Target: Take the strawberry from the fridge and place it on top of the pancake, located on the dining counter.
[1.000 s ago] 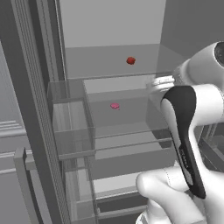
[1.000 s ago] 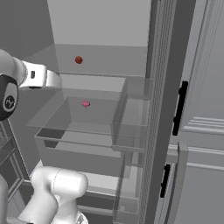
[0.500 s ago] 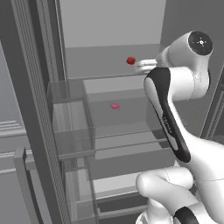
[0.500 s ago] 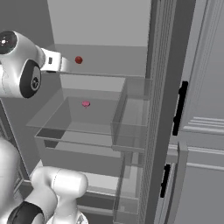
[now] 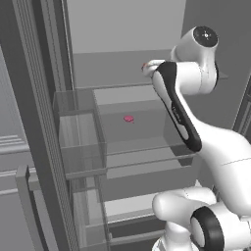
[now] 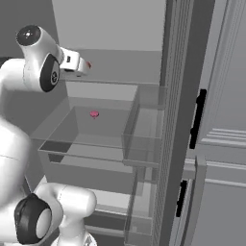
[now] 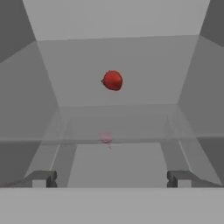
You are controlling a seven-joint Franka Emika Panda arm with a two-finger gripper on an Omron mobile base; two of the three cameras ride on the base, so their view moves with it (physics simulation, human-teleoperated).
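the fridge [image 5: 39, 122] stands open with the arm reaching into it at the height of the upper glass shelf [image 7: 118, 120], and the claw [image 7: 109, 178] faces straight in along that shelf, its two tips spread wide with nothing between them; that level, head-on pose looks chosen so the tips can pass either side of the fruit rather than come down on it from above, where the compartment leaves little room. the strawberry [image 7: 112, 80] sits on the shelf ahead of the claw, roughly centred between the tips but apart from them, toward the back of the compartment. in the base views it is only a sliver of red at the end of the hand [image 6: 89, 64], mostly hidden by the wrist. it is a small bright red roundish lump, slightly lumpy on its left edge, far smaller than the gap of the claw, so the grip will likely need a long close and good centring. a flatter pale pink piece [image 5: 128, 118] lies on the shelf below, seen faintly through the glass in the hand view, and is not the target.
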